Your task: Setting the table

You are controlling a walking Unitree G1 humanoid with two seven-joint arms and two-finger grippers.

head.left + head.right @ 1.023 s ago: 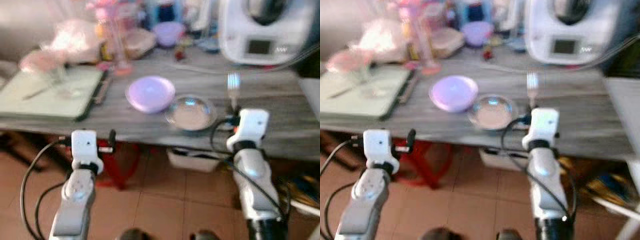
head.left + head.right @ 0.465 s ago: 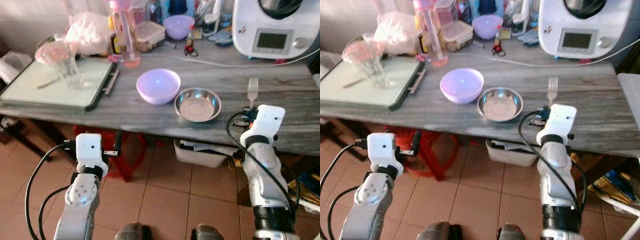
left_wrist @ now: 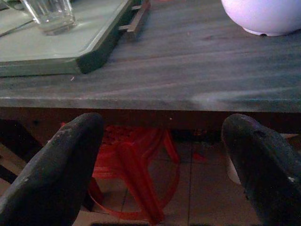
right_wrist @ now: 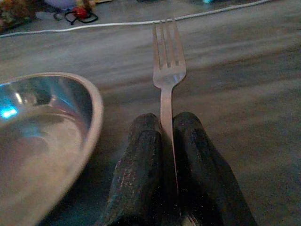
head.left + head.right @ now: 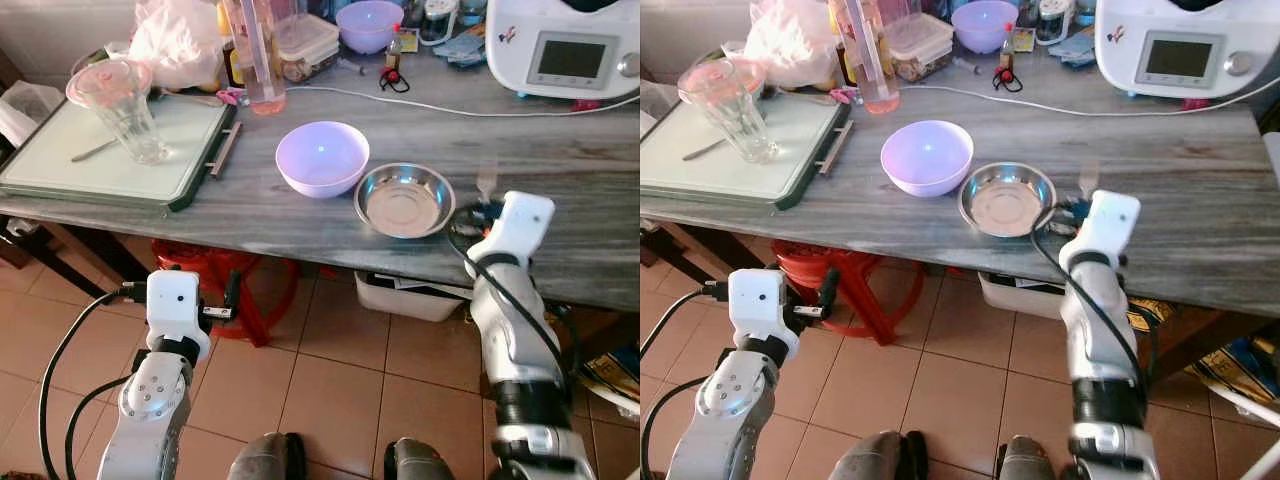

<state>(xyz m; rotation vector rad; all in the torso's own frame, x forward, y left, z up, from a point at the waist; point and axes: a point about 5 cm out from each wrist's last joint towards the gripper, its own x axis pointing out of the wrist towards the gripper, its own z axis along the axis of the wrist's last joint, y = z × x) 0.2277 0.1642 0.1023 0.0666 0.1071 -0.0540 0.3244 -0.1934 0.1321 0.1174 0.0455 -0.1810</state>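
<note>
Our right gripper [image 4: 162, 141] has its two black fingers pressed together on the handle of the fork [image 4: 167, 70], whose tines point straight out ahead of the fingertips. Compared with half a second ago, the fork has come down: then it stood clear above the wrist, well up against the grey tabletop; now in the head views it is only a faint blur just past our right wrist, low over the wooden table [image 5: 560, 160]. From the wrist camera the fork seems to lie close along the wood, though we cannot tell whether it already touches. The steel dish [image 5: 403, 199] sits just beside the pinched fingers, on their inner side toward our left arm, and the lilac bowl [image 5: 321, 157] is next beyond it, touching or nearly touching its rim. We judge this to be the placing step, with the fork about to be laid alongside the dish; letting go comes next, once the handle rests flat. Our left gripper [image 3: 164, 155] hangs below the table edge, its fingers spread wide and holding nothing, with the tray [image 3: 70, 52] and glass [image 3: 49, 14] up beyond it.
</note>
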